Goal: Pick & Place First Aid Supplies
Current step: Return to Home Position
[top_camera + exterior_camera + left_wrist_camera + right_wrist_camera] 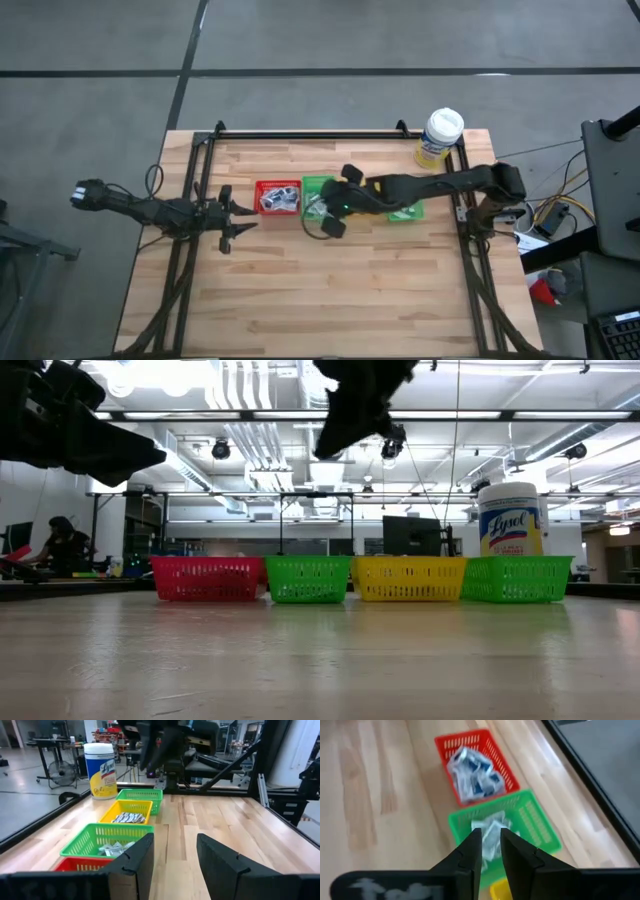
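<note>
Four small bins stand in a row along the table's far half: red (pixel 278 197), green (pixel 318 187), yellow (pixel 131 808) and a second green (pixel 405 212). White first aid packets lie in the red bin (pixel 470 772), the first green bin (pixel 490 832) and the yellow bin (pixel 127 818). My right gripper (pixel 490 845) hangs high over the first green bin, pointing slantwise down. Its fingers stand a narrow gap apart with nothing between them. My left gripper (pixel 175 865) waits open at the table's left edge (pixel 238 218), level, facing the row of bins.
A white-capped Lysol canister (pixel 440 135) stands at the far right corner, behind the second green bin (pixel 515 578). A black frame rail (pixel 300 133) runs along the far edge. Bare wood fills the table's near half (pixel 320 300). A person sits far off in the room (pixel 60 540).
</note>
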Action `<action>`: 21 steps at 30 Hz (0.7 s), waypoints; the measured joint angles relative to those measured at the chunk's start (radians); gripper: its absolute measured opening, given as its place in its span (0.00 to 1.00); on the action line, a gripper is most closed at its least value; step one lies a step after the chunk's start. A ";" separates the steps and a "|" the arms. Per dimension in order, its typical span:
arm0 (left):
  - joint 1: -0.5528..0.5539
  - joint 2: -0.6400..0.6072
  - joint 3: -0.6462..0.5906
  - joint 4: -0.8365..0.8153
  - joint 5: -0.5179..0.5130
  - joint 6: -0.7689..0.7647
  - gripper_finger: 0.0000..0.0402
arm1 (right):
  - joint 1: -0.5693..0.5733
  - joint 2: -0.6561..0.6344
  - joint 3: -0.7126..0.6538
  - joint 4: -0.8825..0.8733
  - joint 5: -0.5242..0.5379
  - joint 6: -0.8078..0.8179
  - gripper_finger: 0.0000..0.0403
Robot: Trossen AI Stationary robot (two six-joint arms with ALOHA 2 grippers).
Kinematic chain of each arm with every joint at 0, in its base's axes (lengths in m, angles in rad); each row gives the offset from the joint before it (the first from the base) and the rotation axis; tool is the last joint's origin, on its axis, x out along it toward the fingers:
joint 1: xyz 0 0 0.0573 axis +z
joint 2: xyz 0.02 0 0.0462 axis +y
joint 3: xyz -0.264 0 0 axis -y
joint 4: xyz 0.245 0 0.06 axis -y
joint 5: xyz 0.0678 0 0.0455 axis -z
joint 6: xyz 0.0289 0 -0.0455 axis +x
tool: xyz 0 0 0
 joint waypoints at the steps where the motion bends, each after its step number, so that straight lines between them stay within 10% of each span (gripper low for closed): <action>1: 0.001 0.000 0.000 0.001 -0.002 0.001 0.38 | 0.007 -0.018 -0.025 -0.002 0.000 0.000 0.16; 21: 0.002 -0.032 0.000 0.029 -0.027 -0.009 0.38 | 0.171 -0.575 -0.715 0.301 0.076 -0.036 0.14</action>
